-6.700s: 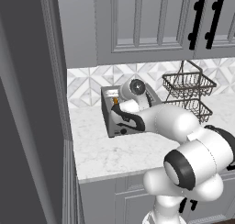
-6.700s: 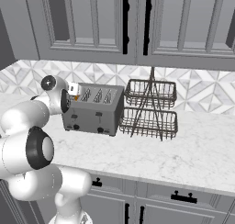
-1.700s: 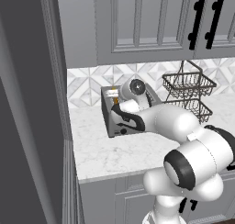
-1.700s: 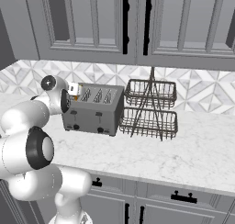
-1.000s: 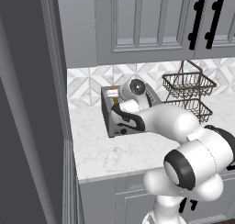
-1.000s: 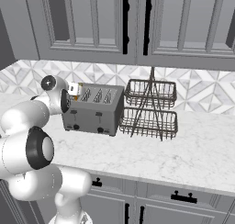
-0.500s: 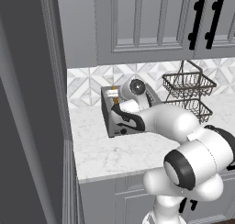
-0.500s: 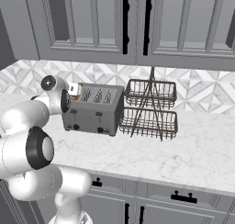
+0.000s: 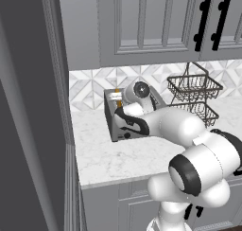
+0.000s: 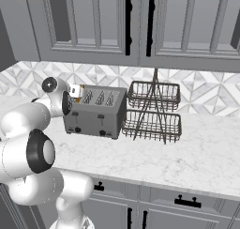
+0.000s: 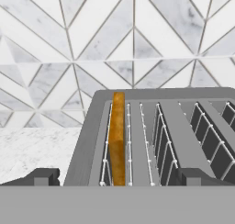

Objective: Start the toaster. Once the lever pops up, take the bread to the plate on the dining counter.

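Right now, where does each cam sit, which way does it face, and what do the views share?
Left base view: behind the arm on its left, facing forward and down at the counter; arm rises from lower right.
Right base view: behind on the right, same direction; arm rises from lower left.
Hand view: on the hand, looking along the toaster's slots at the bread; open dark finger tips at the bottom.
Shared: toaster and wire basket rack appear in both base views.

The bread stands in the toaster's end slot, wire rack beside it.

Flat even rendered light, soft faint shadows, no glare, no blur; edges sharp, undistorted.
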